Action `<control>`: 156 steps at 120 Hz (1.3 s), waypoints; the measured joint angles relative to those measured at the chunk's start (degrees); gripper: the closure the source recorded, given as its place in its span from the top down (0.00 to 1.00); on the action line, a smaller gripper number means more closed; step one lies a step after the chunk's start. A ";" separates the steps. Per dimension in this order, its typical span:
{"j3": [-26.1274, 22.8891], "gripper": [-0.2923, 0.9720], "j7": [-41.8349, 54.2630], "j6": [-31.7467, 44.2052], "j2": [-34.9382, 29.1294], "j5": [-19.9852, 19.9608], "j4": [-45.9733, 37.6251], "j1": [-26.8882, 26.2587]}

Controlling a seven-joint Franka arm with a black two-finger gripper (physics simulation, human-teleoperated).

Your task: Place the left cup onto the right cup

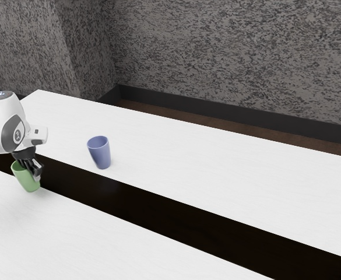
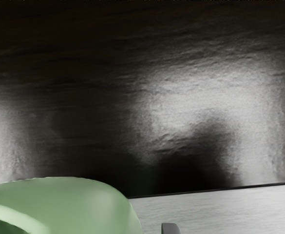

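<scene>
Hand (image 1: 34, 167) clamped on rim of green cup (image 1: 25, 179), fingers narrow across its wall. Green cup hangs well apart from blue cup (image 1: 99, 151), toward exterior view's left of it, slightly tilted, apparently lifted off counter (image 1: 228, 169). Blue cup upright, mouth up. Step in hand, judged: carry. Raise base above blue cup's rim before traversing; level cup; centre over blue cup's mouth; lower slowly; release only once seated.
</scene>
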 joint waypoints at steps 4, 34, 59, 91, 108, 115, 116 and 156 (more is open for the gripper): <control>0.00 0.23 0.02 0.01 0.00 0.00 0.01 -0.04; 0.00 0.20 0.14 -0.06 -0.02 0.00 0.05 -0.09; 0.00 0.18 0.15 -0.41 -0.30 0.05 0.06 -0.09; 0.01 0.17 -0.08 -0.71 -0.86 0.23 0.05 -0.12; -0.09 0.17 -0.27 -1.42 -2.23 0.30 0.06 -0.26; -0.18 0.17 -0.33 -1.87 -3.01 0.27 0.05 -0.33; -0.19 0.17 -0.34 -1.93 -3.10 0.27 0.05 -0.34; -2.04 0.17 -1.91 -6.24 -9.39 0.77 0.05 -0.64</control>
